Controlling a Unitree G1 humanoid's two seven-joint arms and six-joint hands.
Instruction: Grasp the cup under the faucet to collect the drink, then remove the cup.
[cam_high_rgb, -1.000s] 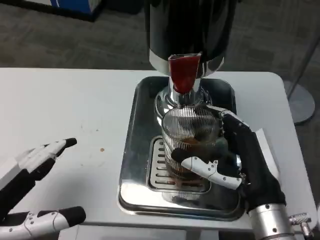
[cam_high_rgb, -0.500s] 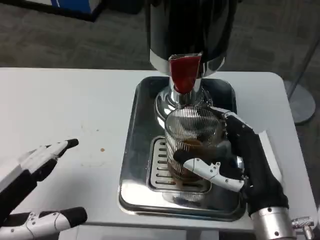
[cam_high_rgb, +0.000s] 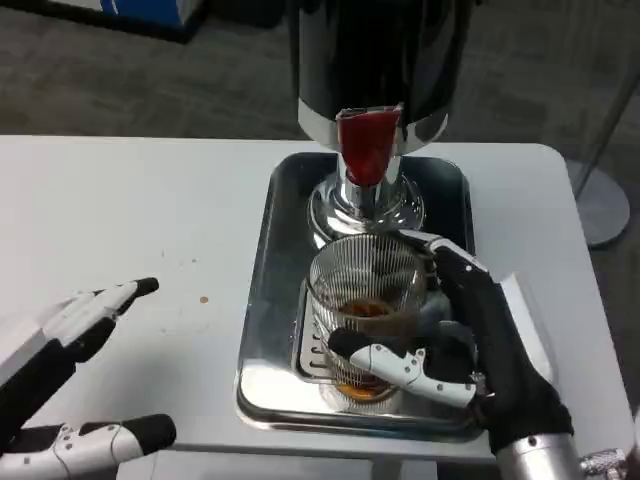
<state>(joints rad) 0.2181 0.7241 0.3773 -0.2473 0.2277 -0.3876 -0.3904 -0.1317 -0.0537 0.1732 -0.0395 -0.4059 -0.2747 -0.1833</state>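
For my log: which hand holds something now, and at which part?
The right hand holds the ribbed glass cup around its side wall. The left hand holds nothing.

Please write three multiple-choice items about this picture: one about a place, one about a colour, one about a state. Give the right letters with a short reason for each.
1. Where does the metal tray stand?
A. on the white table
B. on the floor
C. on a chair

2. What colour is the faucet lever?
A. blue
B. red
C. green

3. What is the right robot hand doing?
A. resting flat on the table
B. holding the glass cup
C. pressing the lever

Answers:
1 A: the table surface shows around the tray.
2 B: the lever below the dark dispenser is red.
3 B: its fingers wrap the cup, which holds brown drink; the left robot hand holds nothing.
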